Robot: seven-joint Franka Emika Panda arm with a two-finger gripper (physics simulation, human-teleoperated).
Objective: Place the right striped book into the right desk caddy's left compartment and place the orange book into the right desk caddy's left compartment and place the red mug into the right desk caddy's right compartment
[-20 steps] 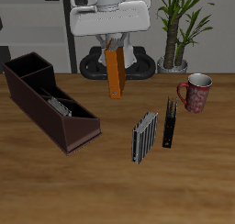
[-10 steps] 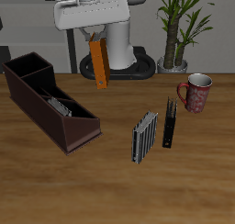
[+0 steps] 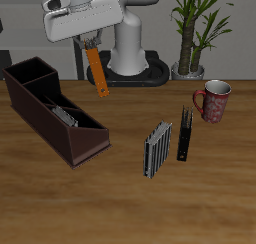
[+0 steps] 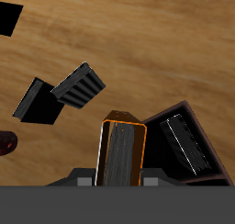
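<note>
My gripper [image 3: 92, 46] is shut on the top of the orange book [image 3: 98, 74], which hangs tilted in the air behind the right desk caddy [image 3: 40, 93]. In the wrist view the orange book [image 4: 122, 152] fills the space below my gripper, beside the caddy [image 4: 209, 136]. The right striped book [image 3: 65, 116] lies inside the caddy's longer slanted-end section [image 4: 186, 145]. The squarish compartment [image 3: 30, 72] at the taller end looks empty. The red mug [image 3: 213, 100] stands upright on the table, far from the caddy.
A second striped book [image 3: 157, 148] stands on edge mid-table, beside a slim black book [image 3: 184, 135]; both show in the wrist view [image 4: 80, 85] [image 4: 35, 101]. A potted plant [image 3: 195, 28] stands at the back behind the mug. The robot base [image 3: 130, 48] is behind the held book.
My gripper has carried the orange book sideways toward the caddy and a little higher. The book now tilts more. Nothing on the table has moved.
</note>
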